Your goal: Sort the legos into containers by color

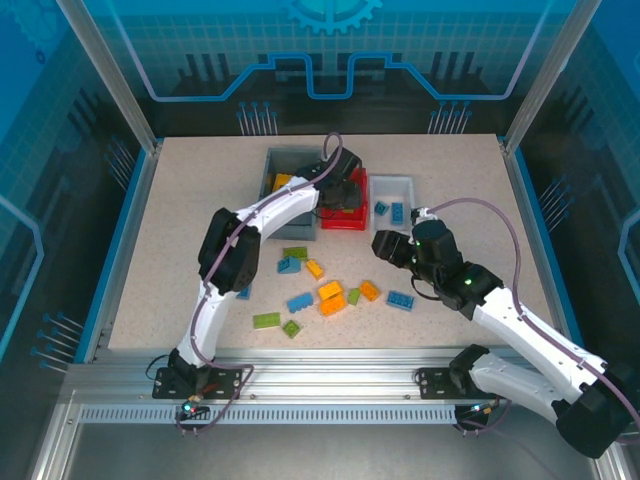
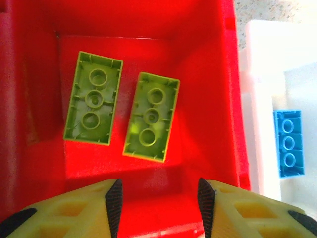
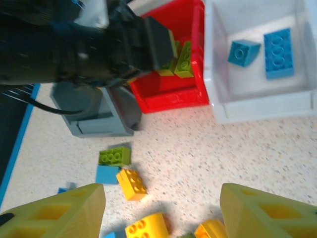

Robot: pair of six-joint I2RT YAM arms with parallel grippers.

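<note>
My left gripper hangs open over the red container, with nothing between its fingers. Two lime green legos lie studs-down on the red floor just beyond the fingertips. The white container to the right holds two blue legos. A yellow lego shows in the gray container. My right gripper is open above the table, in front of the containers. Below it lie loose legos: green, blue and yellow.
Several loose orange, green and blue legos are scattered across the middle of the table. The three containers stand side by side at the back centre. The left arm reaches over the gray container. Metal frame posts stand at the table's corners.
</note>
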